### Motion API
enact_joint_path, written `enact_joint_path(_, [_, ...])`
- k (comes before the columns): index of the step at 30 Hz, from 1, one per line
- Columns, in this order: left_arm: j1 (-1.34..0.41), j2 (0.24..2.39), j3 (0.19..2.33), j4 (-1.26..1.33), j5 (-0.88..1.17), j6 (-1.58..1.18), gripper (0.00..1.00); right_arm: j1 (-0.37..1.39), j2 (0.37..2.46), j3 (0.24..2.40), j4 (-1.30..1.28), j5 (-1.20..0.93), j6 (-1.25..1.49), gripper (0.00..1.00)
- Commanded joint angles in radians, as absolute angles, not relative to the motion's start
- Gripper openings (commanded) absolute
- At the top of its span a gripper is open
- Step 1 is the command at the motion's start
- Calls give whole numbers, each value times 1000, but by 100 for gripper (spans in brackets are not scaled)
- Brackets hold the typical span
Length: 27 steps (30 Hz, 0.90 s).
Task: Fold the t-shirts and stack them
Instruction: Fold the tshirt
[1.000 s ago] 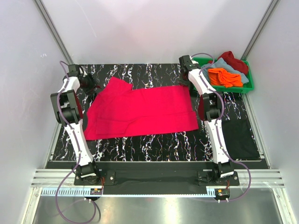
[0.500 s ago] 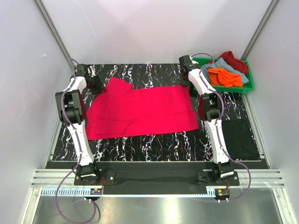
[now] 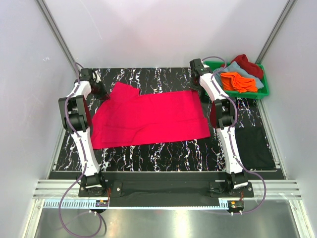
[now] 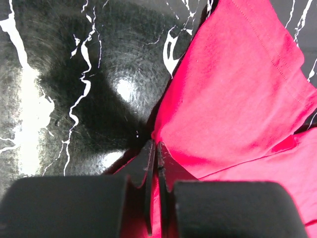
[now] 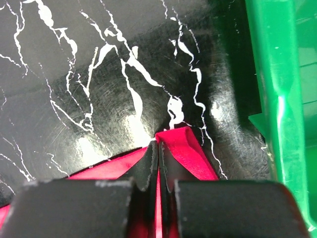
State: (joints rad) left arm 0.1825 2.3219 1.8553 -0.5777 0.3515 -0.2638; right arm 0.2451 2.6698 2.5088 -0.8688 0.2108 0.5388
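The marbled table (image 3: pixel 163 148) carries the pinkish-red shirt (image 3: pixel 148 116), spread flat between the two arms. Its far edge runs from one pair of jaws to the other, and the rest of it, except a sleeve that sticks out on the far side, lies on the near side of both.

The green crate (image 3: pixel 257 94) stands just outside the right jaws, to their right. It holds the orange shirt (image 3: pixel 237 82), the grey-blue shirt (image 3: pixel 224 70) and the dark red shirt (image 3: pixel 247 63).

The left gripper (image 4: pixel 153 145) is pressed fully together at the far left of the cloth. A sliver of red shows between its fingers, and the sleeve fans out ahead and to the right of the tips. The bite looks to be only the very edge, so a quick lift could let the fabric slide out. That side would drop, and the fold would go askew.

The right gripper (image 5: pixel 157 145) is also clamped tight on the far right corner. Red cloth shows between the fingers, and a small doubled tip pokes out just past them. This hold looks firmer, but the curled corner could carry a crease into the fold.

If one arm rises or travels faster than the other, the edge between them could go slack or twist. A wide swing by the right arm risks clipping the crate wall beside it.
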Motion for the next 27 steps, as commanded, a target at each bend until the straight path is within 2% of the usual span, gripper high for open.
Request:
enact_joint_path(1, [183,2322,1916,-575,351,-278,0,253,2697,2531,-900,178,523,0])
enact_joint_path(15, [179,2226,1908,-577,353,-344,0,245,2559,2473,-900,209,468,0])
enact_joint_path(27, [184,2065,1772,-578,345,-364,0,230,2436,2405,-907,100,439,0])
